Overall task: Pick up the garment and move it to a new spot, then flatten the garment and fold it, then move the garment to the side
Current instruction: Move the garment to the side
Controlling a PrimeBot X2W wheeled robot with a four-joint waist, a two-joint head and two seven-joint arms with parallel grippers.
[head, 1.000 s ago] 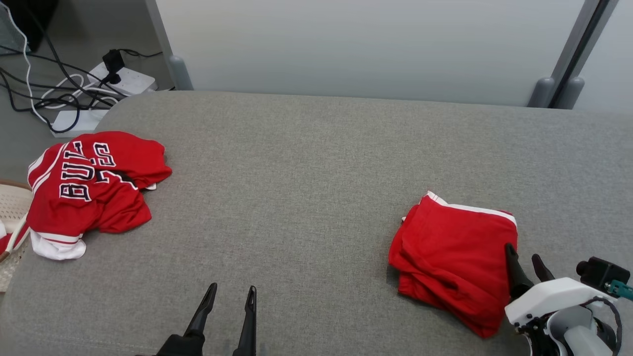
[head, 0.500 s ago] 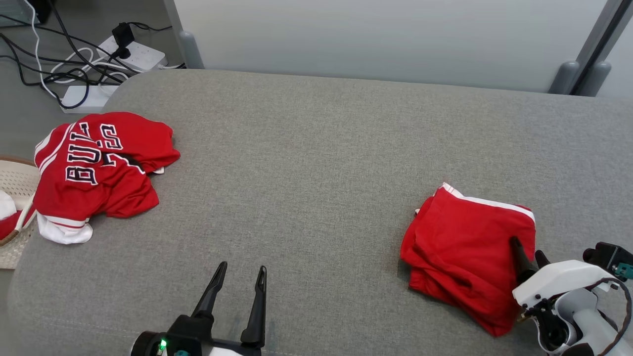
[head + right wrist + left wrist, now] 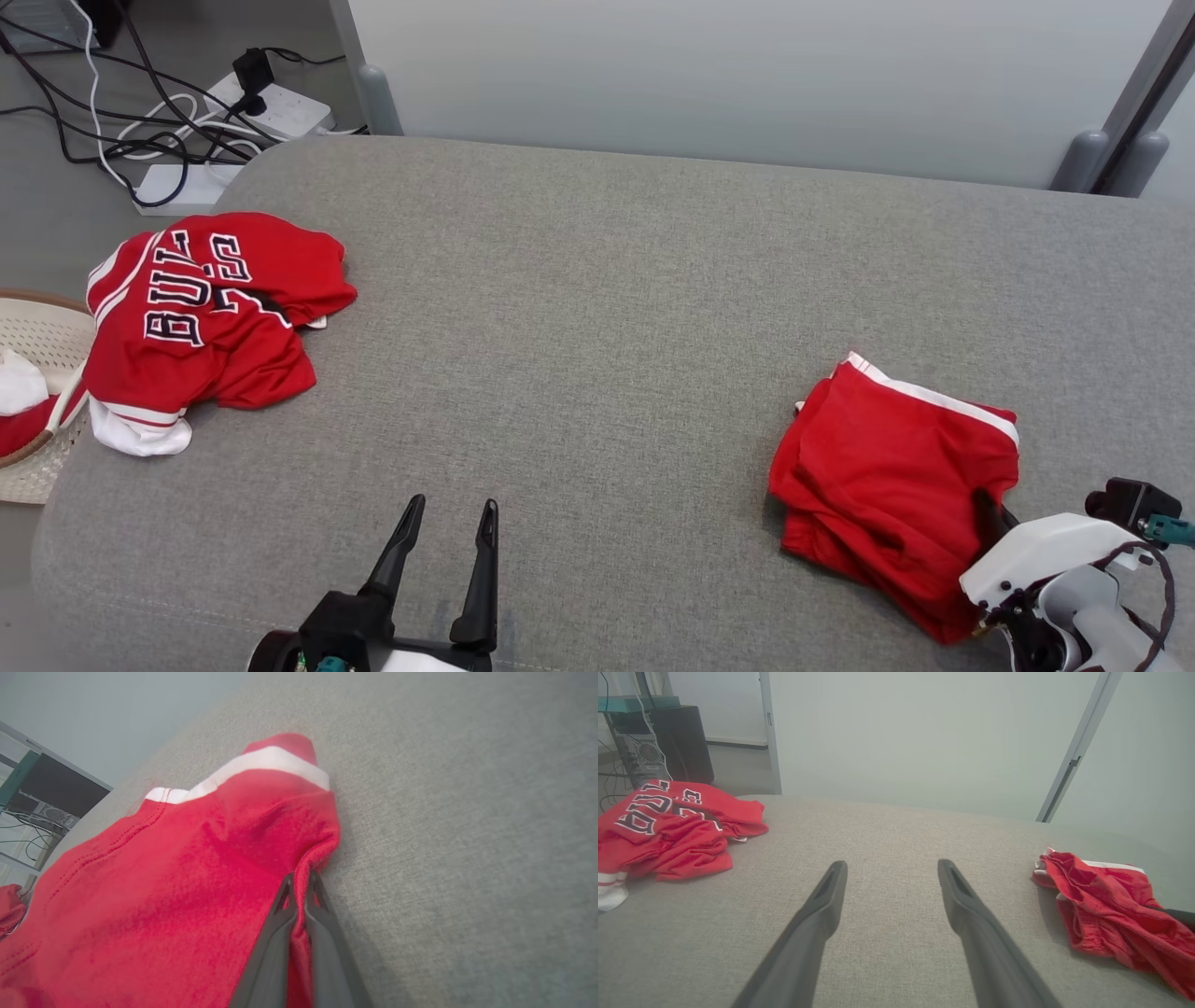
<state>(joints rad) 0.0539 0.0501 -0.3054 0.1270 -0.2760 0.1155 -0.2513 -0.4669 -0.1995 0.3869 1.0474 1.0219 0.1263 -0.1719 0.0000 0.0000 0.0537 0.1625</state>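
A folded red garment [image 3: 887,467] with a white stripe lies on the right of the grey cushioned surface [image 3: 597,308]. My right gripper [image 3: 990,506] sits at its near right edge, shut on a pinch of the red cloth. In the right wrist view the two fingers [image 3: 299,879] meet on a fold of that garment [image 3: 187,872]. Near the front edge my left gripper [image 3: 446,511] hovers open and holds nothing; its fingers [image 3: 892,868] point over bare fabric, with the folded garment [image 3: 1101,900] off to its right.
A crumpled red jersey [image 3: 201,317] with dark lettering lies at the surface's left edge, seen too in the left wrist view [image 3: 668,826]. A woven basket [image 3: 37,327] sits beside it on the floor. Power strips and cables [image 3: 271,98] lie at the back left.
My right gripper has closed on the folded garment's edge, bunching the cloth. The head camera has shifted, so the whole picture slid. My left gripper stays open.
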